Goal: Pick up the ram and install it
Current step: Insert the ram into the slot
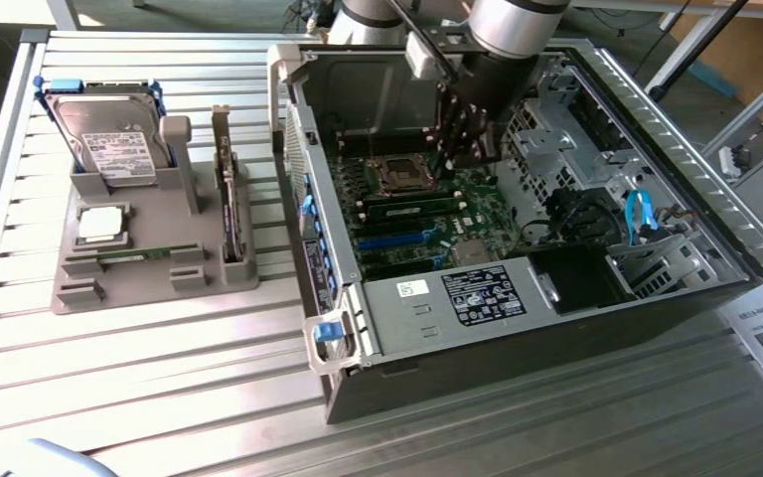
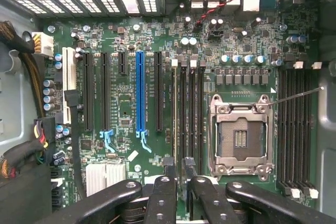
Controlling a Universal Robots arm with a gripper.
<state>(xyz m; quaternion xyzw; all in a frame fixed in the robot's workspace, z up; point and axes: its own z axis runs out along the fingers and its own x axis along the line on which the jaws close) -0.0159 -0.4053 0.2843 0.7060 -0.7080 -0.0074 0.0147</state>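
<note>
Text: none readable | labels (print too small) on hard drive [image 1: 123, 151], power supply [image 1: 484, 295]

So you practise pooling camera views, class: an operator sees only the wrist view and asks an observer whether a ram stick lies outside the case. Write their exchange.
Operator: Any ram stick outside the case?
Observer: Yes, a thin green ram stick stands on its long edge in a gray holder on the table.
Operator: What else does that holder carry?
Observer: A hard drive, propped up on edge.
</note>
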